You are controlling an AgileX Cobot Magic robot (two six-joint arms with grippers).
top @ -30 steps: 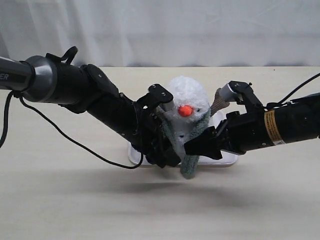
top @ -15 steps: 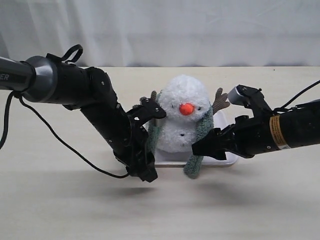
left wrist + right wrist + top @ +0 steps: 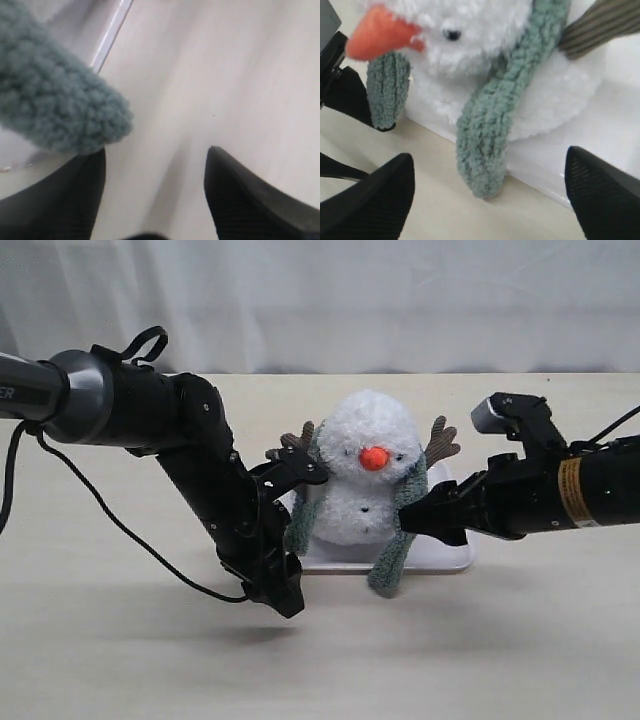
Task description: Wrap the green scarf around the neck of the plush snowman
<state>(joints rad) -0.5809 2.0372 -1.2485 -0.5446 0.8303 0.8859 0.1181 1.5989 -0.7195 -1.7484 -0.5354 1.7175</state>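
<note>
The plush snowman (image 3: 365,475) sits upright on a white tray (image 3: 440,558). The green scarf (image 3: 408,502) runs around the snowman's neck, and its two ends hang down the front, one on each side. My left gripper (image 3: 281,593) is low at the tray's left front corner. It is open and empty, and one scarf end (image 3: 55,100) lies just beyond its fingers (image 3: 250,200). My right gripper (image 3: 425,523) is open to the right of the body. It holds nothing and faces the other hanging scarf end (image 3: 485,150).
The brown twig arms (image 3: 441,443) stick out on both sides of the snowman. The tray's rim (image 3: 580,165) lies under the body. A black cable (image 3: 120,520) trails from the left arm across the pale table (image 3: 150,660). A white curtain hangs behind.
Both grippers have drawn back from the snowman, the left down and outward, the right to the right while opening wider. The scarf ends now hang free and the snowman has settled upright.
</note>
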